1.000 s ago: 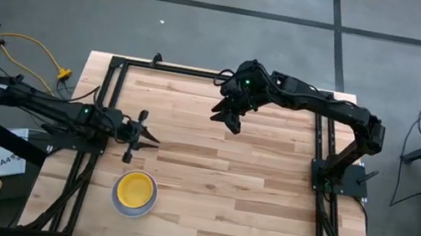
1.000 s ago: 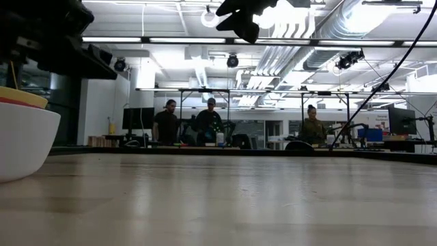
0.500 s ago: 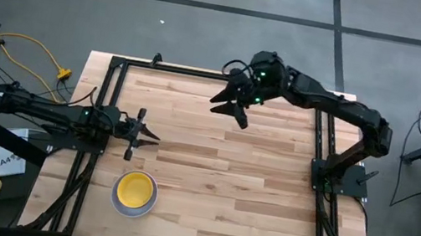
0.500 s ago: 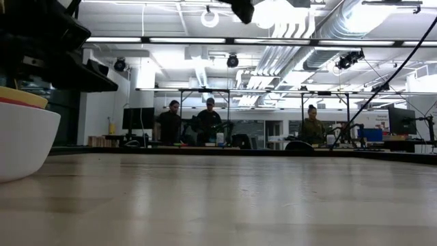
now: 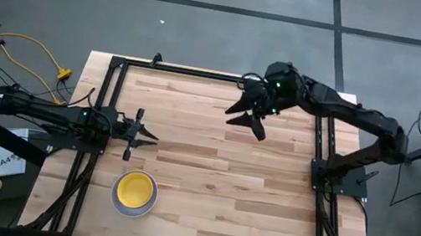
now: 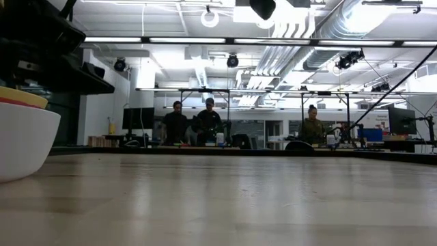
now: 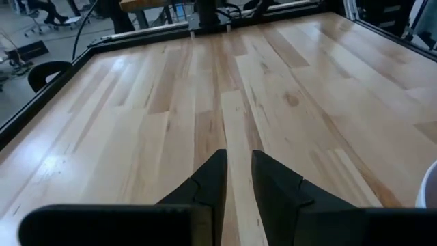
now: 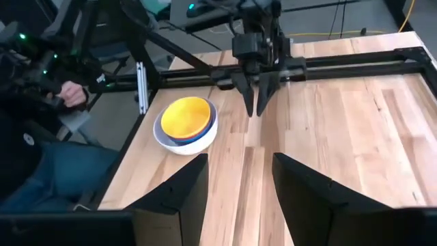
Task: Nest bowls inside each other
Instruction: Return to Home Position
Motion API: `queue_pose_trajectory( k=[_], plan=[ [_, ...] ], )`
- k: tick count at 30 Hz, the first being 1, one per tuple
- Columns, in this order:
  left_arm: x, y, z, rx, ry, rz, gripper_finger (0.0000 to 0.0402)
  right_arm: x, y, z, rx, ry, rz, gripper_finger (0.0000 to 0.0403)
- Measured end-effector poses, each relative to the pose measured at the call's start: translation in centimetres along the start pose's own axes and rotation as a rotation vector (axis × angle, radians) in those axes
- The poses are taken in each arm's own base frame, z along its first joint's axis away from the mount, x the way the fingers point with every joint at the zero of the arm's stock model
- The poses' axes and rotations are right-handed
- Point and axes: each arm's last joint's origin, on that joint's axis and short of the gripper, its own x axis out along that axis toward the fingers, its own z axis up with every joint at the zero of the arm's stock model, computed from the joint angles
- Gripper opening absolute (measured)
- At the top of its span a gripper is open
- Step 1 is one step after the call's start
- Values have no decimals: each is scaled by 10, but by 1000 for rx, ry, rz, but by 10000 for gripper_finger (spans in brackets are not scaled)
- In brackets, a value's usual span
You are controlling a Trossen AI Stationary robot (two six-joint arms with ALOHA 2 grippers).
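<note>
The bowls (image 5: 135,192) sit stacked on the table (image 5: 208,185); left gripper (image 5: 150,135) narrow and empty, right gripper (image 5: 246,119) part open and empty.

left end effector (image 5: 147,133) narrowly parted and empty; right end effector (image 5: 247,121) part open, raised.

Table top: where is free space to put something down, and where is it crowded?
Most of the wooden table is bare: the whole stretch between the nested bowls and the right frame, and the middle strip between the left gripper and the right gripper. It is crowded only near the left edge, around bowls and left gripper.
</note>
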Motion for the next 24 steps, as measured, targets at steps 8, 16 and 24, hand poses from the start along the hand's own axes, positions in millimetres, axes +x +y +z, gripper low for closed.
queue_pose_trajectory(
  k=[8, 16, 24],
  plan=[
    [0, 1, 0, 2, 8, 34, 69, -8, -3, -60, 27, -97, -19, 156],
    [0, 1, -3, -5, 4, 61, 69, -30, 10, -105, 29, -211, -55, 156],
    [1, 0, -12, -11, 22, 70, 69, -36, 14, -126, 67, -213, -75, 156]
  ],
)
